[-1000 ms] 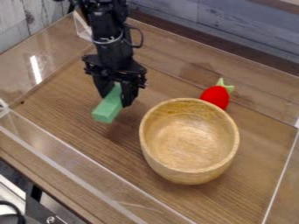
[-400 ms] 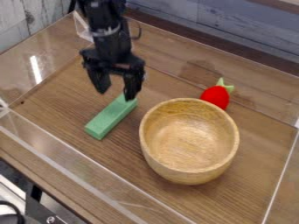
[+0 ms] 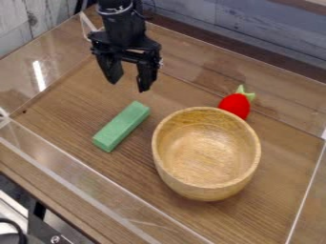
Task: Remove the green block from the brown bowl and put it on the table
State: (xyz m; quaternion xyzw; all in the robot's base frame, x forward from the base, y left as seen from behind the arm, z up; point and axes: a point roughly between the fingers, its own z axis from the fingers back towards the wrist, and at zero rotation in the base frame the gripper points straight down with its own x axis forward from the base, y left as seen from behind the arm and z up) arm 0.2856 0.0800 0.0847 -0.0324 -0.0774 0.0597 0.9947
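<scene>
The green block (image 3: 121,127) lies flat on the wood-grain table (image 3: 64,105), just left of the brown bowl (image 3: 207,152). The bowl is upright and holds nothing. My gripper (image 3: 128,78) hangs above and behind the block, apart from it, with its black fingers spread open and nothing between them.
A small red strawberry toy (image 3: 235,102) rests against the bowl's far right side. Clear acrylic walls (image 3: 76,181) run along the table's edges, with one close along the front left.
The gripper let go of the green block, which now lies flat on the table. The open gripper then rose and drew back from it.
</scene>
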